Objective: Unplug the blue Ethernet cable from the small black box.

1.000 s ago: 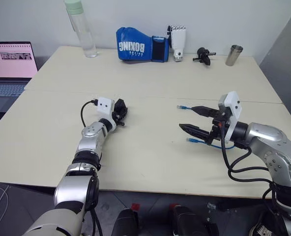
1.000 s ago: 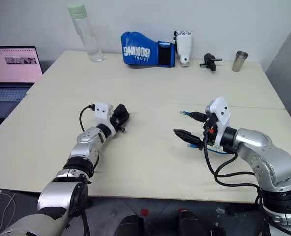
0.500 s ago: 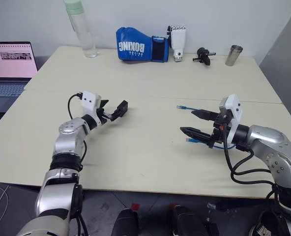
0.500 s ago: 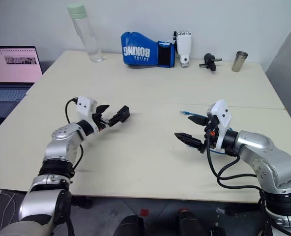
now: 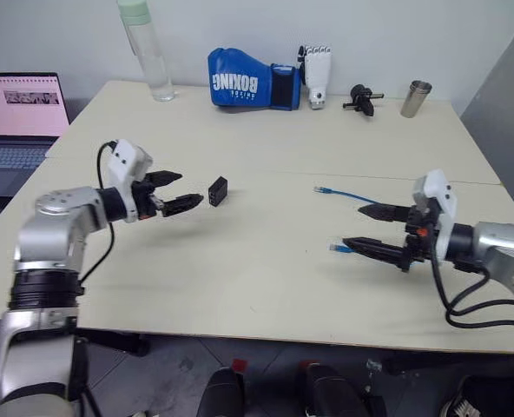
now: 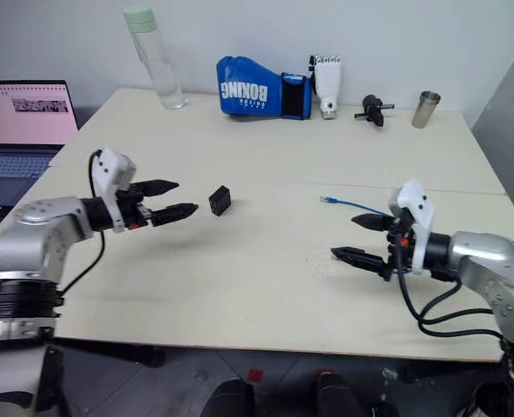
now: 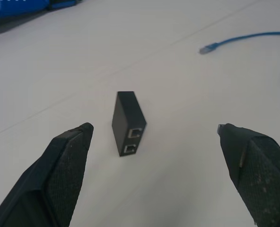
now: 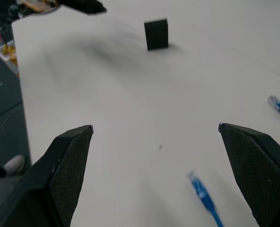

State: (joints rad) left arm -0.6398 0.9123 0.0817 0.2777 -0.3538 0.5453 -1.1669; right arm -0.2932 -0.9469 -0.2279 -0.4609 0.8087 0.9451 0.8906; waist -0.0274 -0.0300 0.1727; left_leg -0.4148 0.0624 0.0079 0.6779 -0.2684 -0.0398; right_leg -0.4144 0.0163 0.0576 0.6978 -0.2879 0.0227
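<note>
- The right gripper [image 6: 367,237] is held spread and empty, with the thin bright blue Ethernet cable [image 5: 351,196] lying loose beside it, both plugs free.
- The left gripper [image 5: 184,189] is likewise spread wide, empty.
- The small matte black box [image 7: 127,124] stands alone just beyond it, well apart from the cable, ports empty: unplugging appears finished.

**Camera layout**

The two head eyes look forward and down across the table [image 5: 266,139], side by side (nearly the same scene). The left wrist camera sits close and low, facing the small black box [image 7: 127,124]; the right wrist camera views the same box from farther off, across the tabletop.
</note>
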